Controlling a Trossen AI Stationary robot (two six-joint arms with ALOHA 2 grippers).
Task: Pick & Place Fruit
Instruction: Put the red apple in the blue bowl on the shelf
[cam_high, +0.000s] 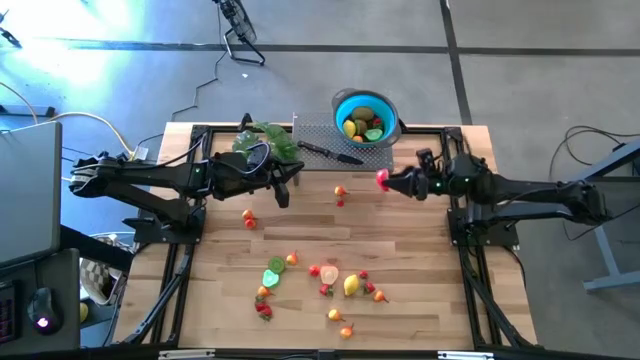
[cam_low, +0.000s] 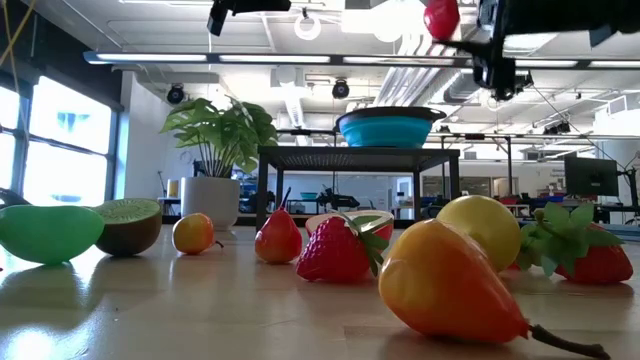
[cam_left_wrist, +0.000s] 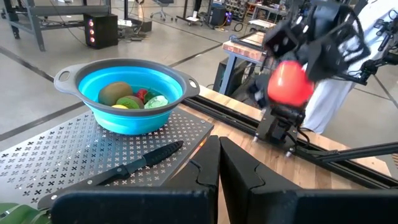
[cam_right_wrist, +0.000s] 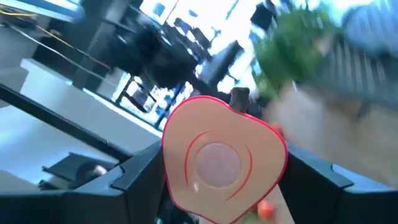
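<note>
My right gripper (cam_high: 386, 181) hovers above the table's far middle, closed on a red half fruit (cam_right_wrist: 224, 158) with a pale cut face and a short stem. The blue bowl (cam_high: 365, 115) stands on a perforated metal stand (cam_high: 318, 133) at the far edge and holds a kiwi, a lime and a lemon. Several small fruits (cam_high: 325, 280) lie on the wood toward the near edge, and two more (cam_high: 341, 193) (cam_high: 248, 216) lie mid-table. My left gripper (cam_high: 285, 192) is shut and waits in the air left of centre, touching nothing. My right gripper pinches the half fruit by its two red-skinned sides (cam_right_wrist: 171, 146) between its two fingers (cam_right_wrist: 140, 171). The fingers lie level, coming from the table's right. The cut face is turned back toward the wrist, and the fruit is lifted clear of the table.
A black-handled knife (cam_high: 330, 153) lies on the metal stand beside the bowl. A bushy green plant (cam_high: 265, 140) stands at the far left of the stand, close to my left arm. Two small fruits lie between the two arms at mid-table.
</note>
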